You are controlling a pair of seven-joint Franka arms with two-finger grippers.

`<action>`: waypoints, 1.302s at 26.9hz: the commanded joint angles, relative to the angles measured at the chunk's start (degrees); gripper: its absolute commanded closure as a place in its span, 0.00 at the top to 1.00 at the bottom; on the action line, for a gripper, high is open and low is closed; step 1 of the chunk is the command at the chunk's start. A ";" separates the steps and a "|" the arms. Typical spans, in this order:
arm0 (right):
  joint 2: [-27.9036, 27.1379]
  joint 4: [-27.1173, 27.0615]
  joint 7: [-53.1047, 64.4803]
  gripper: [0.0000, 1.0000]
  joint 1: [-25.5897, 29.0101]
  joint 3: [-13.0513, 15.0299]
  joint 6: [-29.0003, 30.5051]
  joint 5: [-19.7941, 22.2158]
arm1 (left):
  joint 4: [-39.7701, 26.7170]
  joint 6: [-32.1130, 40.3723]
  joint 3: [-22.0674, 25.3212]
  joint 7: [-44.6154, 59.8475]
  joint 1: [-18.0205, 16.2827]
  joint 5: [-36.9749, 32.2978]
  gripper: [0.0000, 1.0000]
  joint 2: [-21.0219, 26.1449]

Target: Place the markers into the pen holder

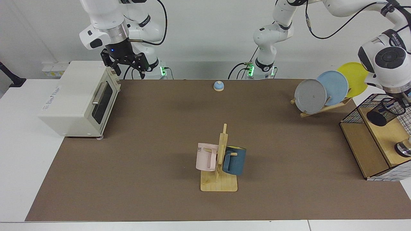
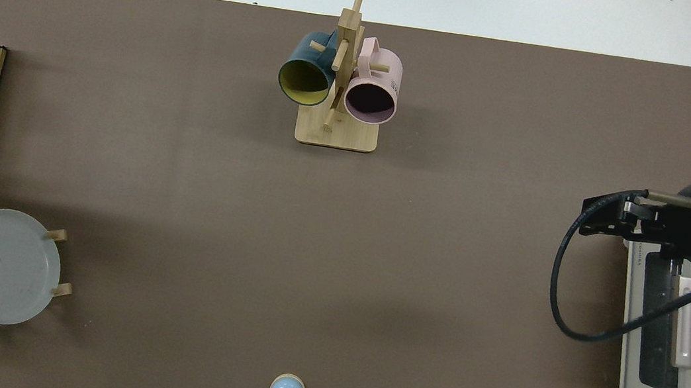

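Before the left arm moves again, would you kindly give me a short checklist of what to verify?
1. Pen holder in view on the wooden shelf: ok.
2. Left gripper close by the pen holder's mouth: ok.
3. Marker in the left gripper or the pen holder: cannot tell, hidden.
4. Pen holder upright: cannot tell.
5. Right gripper waits open above the toaster oven, far from the work: ok.

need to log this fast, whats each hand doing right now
Left hand: just above the pen holder by the wire basket; grip cannot be told.
Right hand: open, empty, waiting above the toaster oven.
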State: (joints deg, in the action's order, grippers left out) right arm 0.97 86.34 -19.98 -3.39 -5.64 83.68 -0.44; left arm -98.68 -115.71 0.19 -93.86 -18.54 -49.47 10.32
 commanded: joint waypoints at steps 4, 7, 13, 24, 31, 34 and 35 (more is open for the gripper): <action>1.14 1.29 1.09 1.00 0.67 -0.34 0.17 -0.35 | -2.04 -3.29 1.39 0.25 -0.18 -0.27 0.00 -1.27; 1.14 1.20 1.09 1.00 0.67 -0.34 0.17 -0.35 | -1.96 -3.82 1.48 0.08 -0.27 -0.36 0.00 -1.09; 1.14 1.29 1.17 1.00 0.76 -0.34 0.17 -0.35 | -1.96 -5.14 2.80 -0.01 -0.36 -0.71 0.00 -0.92; 1.14 1.29 1.17 1.00 0.67 -0.34 0.17 -0.35 | -2.04 -4.96 2.80 -0.19 -0.09 -0.45 0.00 -0.56; 1.14 1.20 1.17 1.00 0.67 -0.34 0.17 -0.35 | -2.04 -4.96 2.80 -0.19 0.00 0.08 0.00 -0.56; 1.14 1.29 1.17 1.00 0.76 -0.34 0.17 -0.35 | -2.04 -4.96 2.80 -0.19 0.00 0.16 0.00 -0.48; 1.14 1.29 1.17 1.00 0.67 -0.34 0.25 -0.35 | -2.04 -4.88 2.80 -0.19 0.00 0.16 0.00 -0.48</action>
State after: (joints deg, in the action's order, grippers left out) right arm 0.97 86.34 -19.98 -3.39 -5.64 83.68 -0.44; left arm -99.41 -119.41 2.76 -93.89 -18.54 -49.53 10.54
